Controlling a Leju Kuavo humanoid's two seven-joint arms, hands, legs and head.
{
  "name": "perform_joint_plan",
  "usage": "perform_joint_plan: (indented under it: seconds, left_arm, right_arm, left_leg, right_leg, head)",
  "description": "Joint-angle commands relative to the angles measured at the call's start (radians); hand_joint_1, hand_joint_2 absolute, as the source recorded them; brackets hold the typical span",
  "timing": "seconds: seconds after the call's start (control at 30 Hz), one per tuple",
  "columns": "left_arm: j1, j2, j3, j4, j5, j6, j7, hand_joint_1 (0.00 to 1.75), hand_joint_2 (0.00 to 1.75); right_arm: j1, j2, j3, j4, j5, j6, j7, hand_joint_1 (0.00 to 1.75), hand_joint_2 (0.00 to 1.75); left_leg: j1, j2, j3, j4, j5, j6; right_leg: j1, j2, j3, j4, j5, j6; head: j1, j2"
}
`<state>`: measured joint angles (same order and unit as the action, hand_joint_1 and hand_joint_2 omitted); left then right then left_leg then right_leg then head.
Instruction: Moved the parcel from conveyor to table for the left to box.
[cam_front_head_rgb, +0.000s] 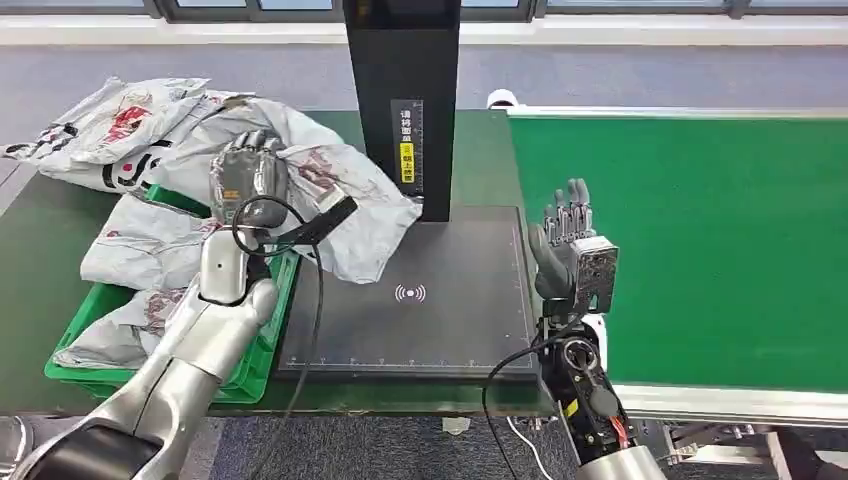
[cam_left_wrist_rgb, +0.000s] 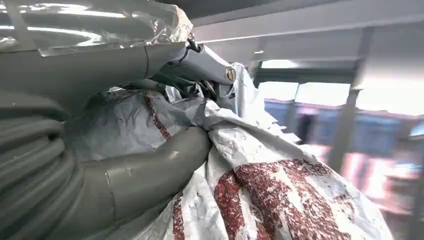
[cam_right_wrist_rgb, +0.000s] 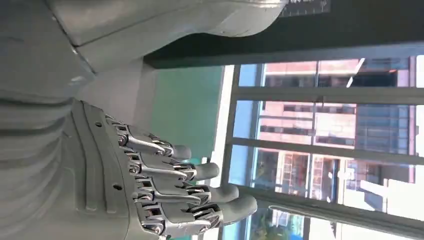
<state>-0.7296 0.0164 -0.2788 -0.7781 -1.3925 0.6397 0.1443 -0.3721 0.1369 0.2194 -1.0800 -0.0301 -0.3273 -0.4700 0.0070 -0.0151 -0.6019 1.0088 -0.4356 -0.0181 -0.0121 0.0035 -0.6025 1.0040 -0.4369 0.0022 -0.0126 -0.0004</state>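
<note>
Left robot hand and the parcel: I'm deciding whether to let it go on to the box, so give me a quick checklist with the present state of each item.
1. Left robot hand grips the grey parcel: ok, the left wrist view shows its thumb pressed into the bag.
2. Parcel over the green box: not ok, much of it lies on the black scan pad.
3. Room in the box: cannot tell, other grey bags already fill it.
4. Right robot hand clear: ok, open and upright beside the pad.
5. Green conveyor free of parcels: ok in the part seen.
</note>
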Motion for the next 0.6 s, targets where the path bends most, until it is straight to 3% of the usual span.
perform_joint_plan:
  seconds: [0.03,0.07,0.17,0.33,0.6]
  left_arm:
    - [-0.007,0.147,0.266,0.257,-0.112,-0.012,0.195,1.75,1.75]
    - [0.011,0.161,0.293,0.253,-0.118,-0.007,0.201,1.75,1.75]
    - [0.048,0.191,0.377,0.235,-0.149,-0.018,0.226,1.75,1.75]
    - [0.019,0.224,0.471,0.245,-0.178,-0.059,0.248,1.75,1.75]
    - [-0.013,0.251,0.463,0.293,-0.178,-0.096,0.285,1.75,1.75]
  right_arm:
    - [0.054,-0.035,0.020,0.007,0.010,0.006,0.005,0.00,1.75]
    - [0.072,-0.037,0.020,-0.001,0.013,0.009,-0.001,0.00,1.75]
    - [0.074,-0.024,0.010,-0.007,0.027,0.015,-0.003,0.00,1.75]
    - [0.031,-0.008,-0.007,-0.007,0.047,0.013,0.038,0.00,1.75]
    - [0.043,-0.014,-0.011,-0.003,0.048,0.017,0.037,0.00,1.75]
  left_leg:
    - [0.001,0.010,0.006,-0.004,0.000,0.000]
    - [0.001,0.005,0.003,-0.002,-0.001,0.000]
    - [0.002,0.012,0.010,-0.007,-0.001,-0.001]
    - [0.002,0.009,0.001,0.000,-0.002,-0.003]
    - [0.003,0.006,0.000,-0.001,-0.001,-0.002]
  right_leg:
    - [0.001,0.008,0.003,-0.004,0.002,-0.001]
    - [0.001,0.004,0.002,-0.002,0.001,-0.001]
    - [0.002,0.010,0.006,-0.006,0.001,-0.002]
    - [0.003,0.008,-0.002,0.000,-0.001,-0.003]
    - [0.005,0.003,-0.001,-0.001,0.000,-0.003]
  head:
    - [0.000,0.000]
    - [0.000,0.000]
    - [0.000,0.000]
    - [0.000,0.000]
    - [0.000,0.000]
